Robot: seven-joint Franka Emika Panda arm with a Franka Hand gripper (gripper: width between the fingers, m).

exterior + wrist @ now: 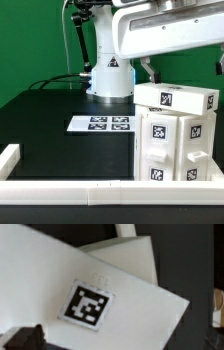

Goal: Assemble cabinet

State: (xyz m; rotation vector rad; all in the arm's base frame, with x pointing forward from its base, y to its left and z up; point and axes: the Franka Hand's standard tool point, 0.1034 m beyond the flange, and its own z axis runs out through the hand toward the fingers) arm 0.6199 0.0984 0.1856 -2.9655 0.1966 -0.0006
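Note:
The cabinet body (pixel 172 145) is a large white box with several black-and-white tags, standing at the exterior view's right. A smaller white block (pixel 180 98) with tags lies across its top. My gripper (pixel 148 70) hangs just above and behind that block, partly hidden by it. In the wrist view a white tagged face (pixel 120 308) fills most of the picture, very close, and another white part (pixel 125 252) shows beyond it. One dark fingertip (pixel 25 339) shows at the picture's corner, set wide, beside the white face. The gripper (pixel 112 345) looks open, with nothing held.
The marker board (pixel 100 124) lies flat on the black table in front of the robot base (pixel 110 78). A long low white border rail (pixel 70 190) runs along the front edge and turns up at the exterior view's left (pixel 10 158).

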